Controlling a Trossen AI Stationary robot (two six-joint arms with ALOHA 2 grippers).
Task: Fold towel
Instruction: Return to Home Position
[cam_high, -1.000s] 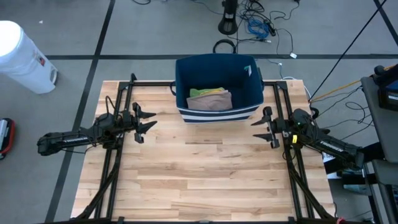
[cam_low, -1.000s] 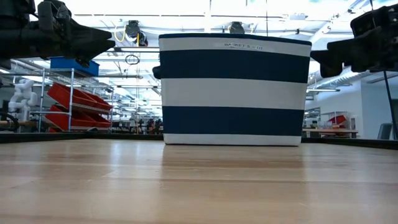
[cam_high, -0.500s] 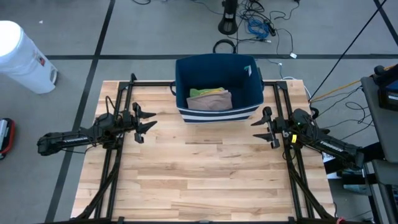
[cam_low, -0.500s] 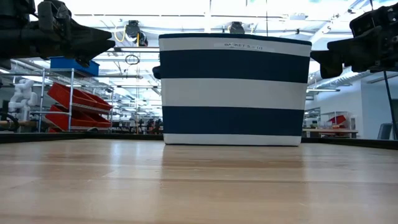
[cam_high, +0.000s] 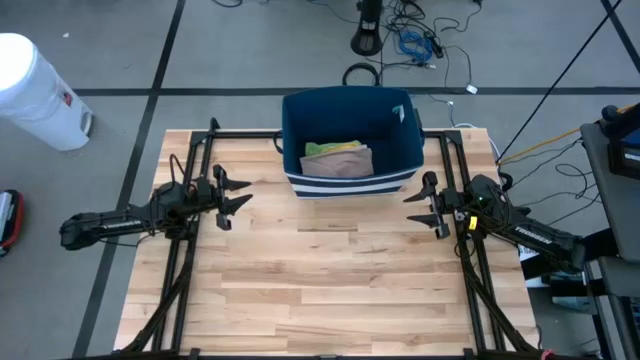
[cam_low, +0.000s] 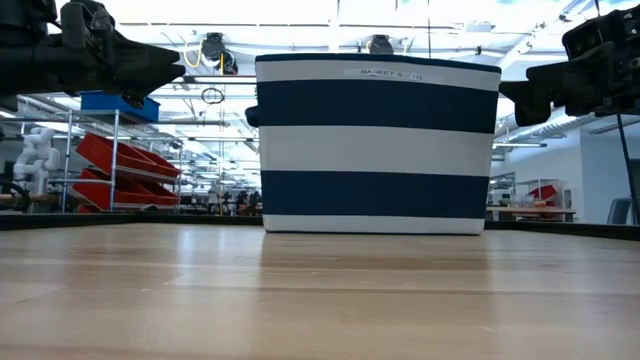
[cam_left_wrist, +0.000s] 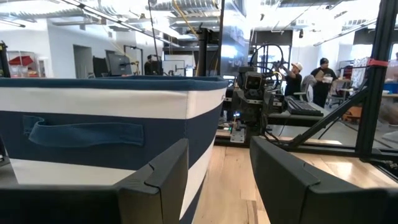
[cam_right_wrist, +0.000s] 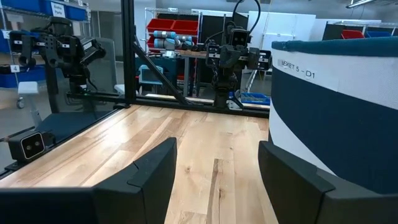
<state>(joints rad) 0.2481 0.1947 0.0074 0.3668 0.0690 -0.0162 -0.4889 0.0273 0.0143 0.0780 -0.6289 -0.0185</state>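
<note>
A navy-and-white striped bin (cam_high: 349, 140) stands at the table's far middle, also in the low view (cam_low: 376, 143). Folded towels (cam_high: 337, 158), tan and yellowish, lie inside it. My left gripper (cam_high: 238, 197) hovers open above the table, to the left of the bin. Its wrist view shows its gripper (cam_left_wrist: 217, 180) open beside the bin's wall (cam_left_wrist: 106, 134). My right gripper (cam_high: 415, 205) hovers open to the right of the bin, its fingers (cam_right_wrist: 214, 180) apart over bare wood.
Black frame rails (cam_high: 190, 160) run along both table sides. The wooden tabletop (cam_high: 330, 280) stretches bare in front of the bin. A white barrel (cam_high: 35, 90) stands on the floor off the far left corner. Cables (cam_high: 415, 40) lie beyond the far edge.
</note>
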